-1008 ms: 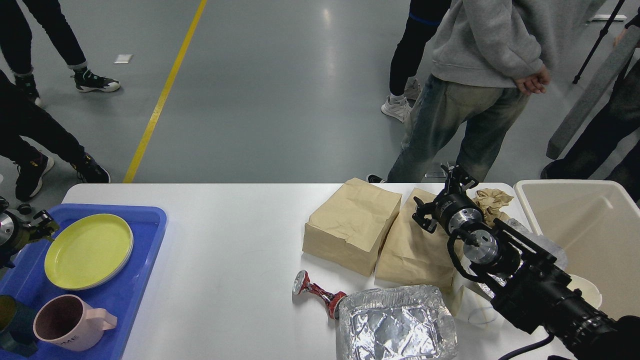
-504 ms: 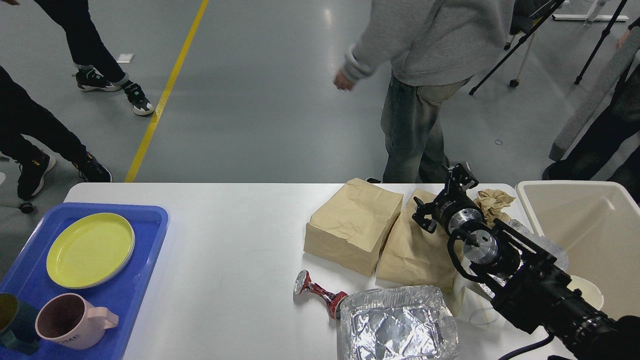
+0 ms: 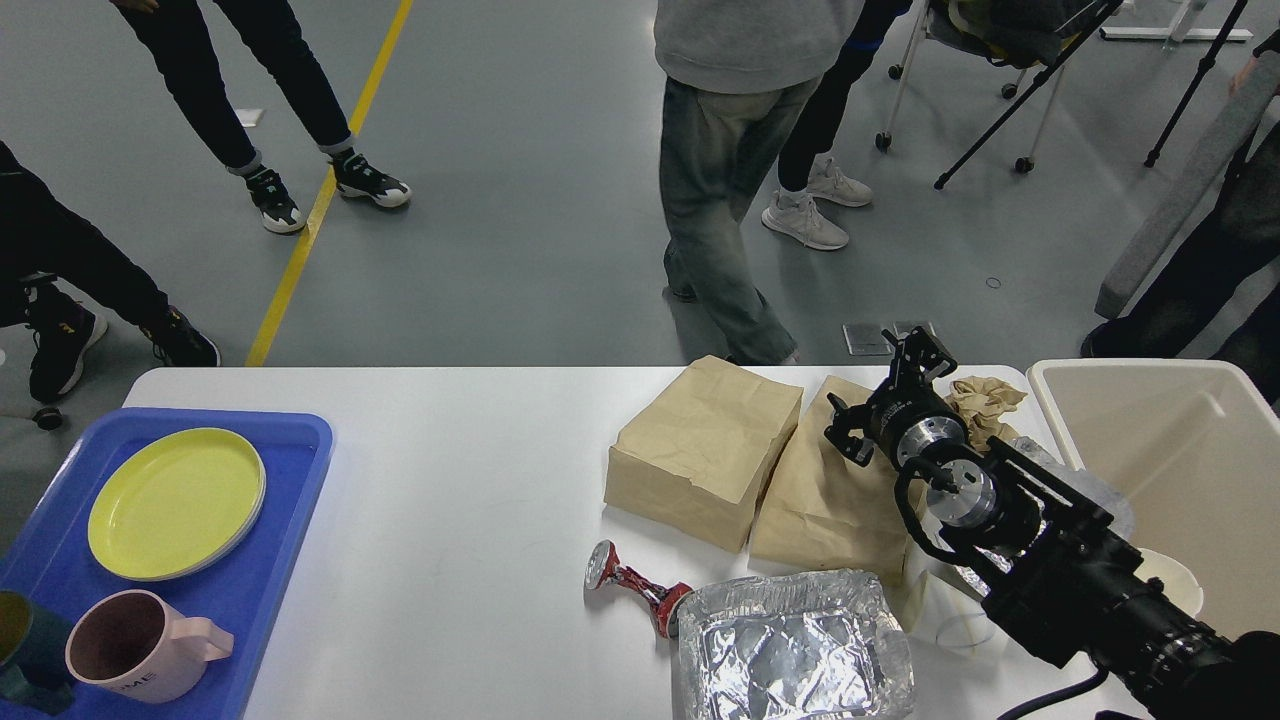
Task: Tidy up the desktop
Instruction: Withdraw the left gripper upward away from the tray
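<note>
The right gripper [image 3: 885, 395] is hanging over the brown paper bags [image 3: 770, 465] at the far right of the desktop [image 3: 460, 500], its two fingers spread apart and holding nothing. A crushed can [image 3: 630, 582] is lying beside a foil tray [image 3: 795, 650], and a blue tray [image 3: 270, 590] is sitting at the left.

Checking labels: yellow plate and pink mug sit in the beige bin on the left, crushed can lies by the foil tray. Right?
Not quite. The head view shows the yellow plate and pink mug in the blue tray on the left. The beige bin is right. Crushed can beside foil tray: correct.
</note>
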Robot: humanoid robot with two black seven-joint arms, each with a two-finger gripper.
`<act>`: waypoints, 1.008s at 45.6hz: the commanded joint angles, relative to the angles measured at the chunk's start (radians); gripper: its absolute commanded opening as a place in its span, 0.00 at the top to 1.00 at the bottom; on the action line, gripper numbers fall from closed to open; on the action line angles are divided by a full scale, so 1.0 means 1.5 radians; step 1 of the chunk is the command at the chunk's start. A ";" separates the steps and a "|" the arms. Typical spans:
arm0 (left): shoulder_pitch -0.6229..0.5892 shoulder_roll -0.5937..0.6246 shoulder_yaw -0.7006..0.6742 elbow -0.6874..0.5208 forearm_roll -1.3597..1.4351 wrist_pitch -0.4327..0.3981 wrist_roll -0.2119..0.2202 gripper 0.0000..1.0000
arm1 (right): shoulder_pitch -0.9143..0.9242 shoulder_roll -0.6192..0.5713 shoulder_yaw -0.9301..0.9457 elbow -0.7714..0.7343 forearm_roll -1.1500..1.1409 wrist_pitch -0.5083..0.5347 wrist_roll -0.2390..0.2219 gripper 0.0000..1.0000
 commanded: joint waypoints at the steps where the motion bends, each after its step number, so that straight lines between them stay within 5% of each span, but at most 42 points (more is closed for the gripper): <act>1: 0.008 -0.003 -0.092 0.009 0.005 0.007 0.000 0.04 | 0.000 0.000 -0.001 0.000 0.000 0.000 0.000 0.00; 32: 0.066 -0.207 -0.388 0.062 0.008 0.006 0.009 0.04 | 0.000 0.000 0.000 0.000 0.000 0.000 0.000 0.00; 46: 0.072 -0.223 -0.491 0.066 -0.004 0.003 -0.007 0.04 | 0.000 0.000 0.000 -0.001 0.000 0.000 0.000 0.00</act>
